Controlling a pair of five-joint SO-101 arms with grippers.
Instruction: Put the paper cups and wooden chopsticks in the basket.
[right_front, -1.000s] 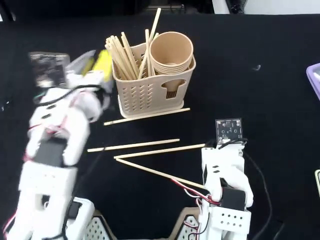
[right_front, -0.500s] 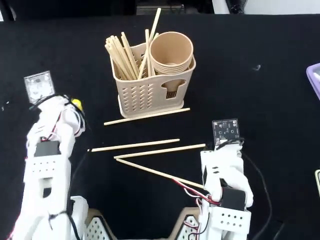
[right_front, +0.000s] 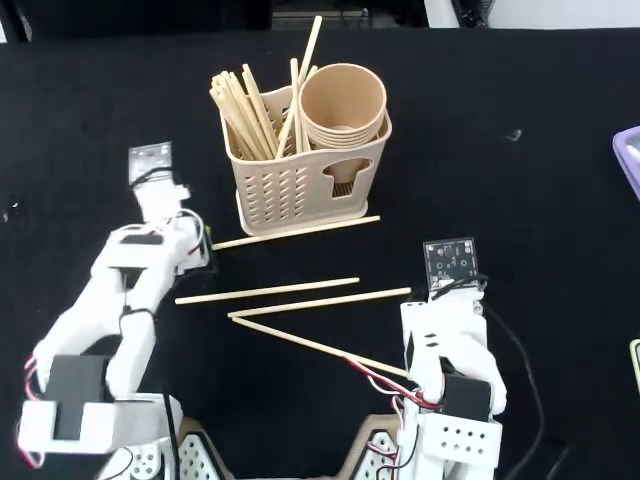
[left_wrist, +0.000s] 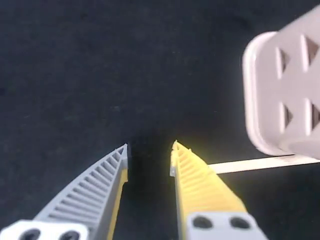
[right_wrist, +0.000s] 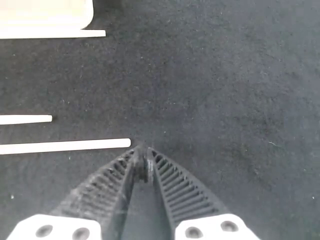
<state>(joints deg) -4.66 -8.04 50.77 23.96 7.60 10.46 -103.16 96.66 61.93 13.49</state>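
Left side. My left gripper (left_wrist: 148, 147) hangs low over the black table (right_front: 560, 200), jaws parted, nothing between them. The yellow finger (left_wrist: 200, 185) has its tip at the near end of the chopstick by the basket foot (left_wrist: 260, 163). That stick runs off on the finger's outer side, not into the gap.

Centre. The basket (right_front: 300, 185) stands upright, with the paper cups (right_front: 343, 100) stacked in one compartment and a bundle of chopsticks (right_front: 245, 110) leaning in the other. Three more loose chopsticks (right_front: 320, 302) lie fanned on the table nearer my bases.

Right side. My right gripper (right_wrist: 142, 150) is clenched on nothing, its tips down near the table just beside the end of one loose stick (right_wrist: 65, 146).

Risks, as I judge them:
- If I close the left now I pinch air, or the yellow finger shoves the stick sideways against the basket.
- The stick lies thin and flat, so the tips may scrape the table and slip off it.
- Held by one end, it would likely swing and snag the basket wall or the bundle.
- The basket looks light, and a knock could shift it or tip it over.
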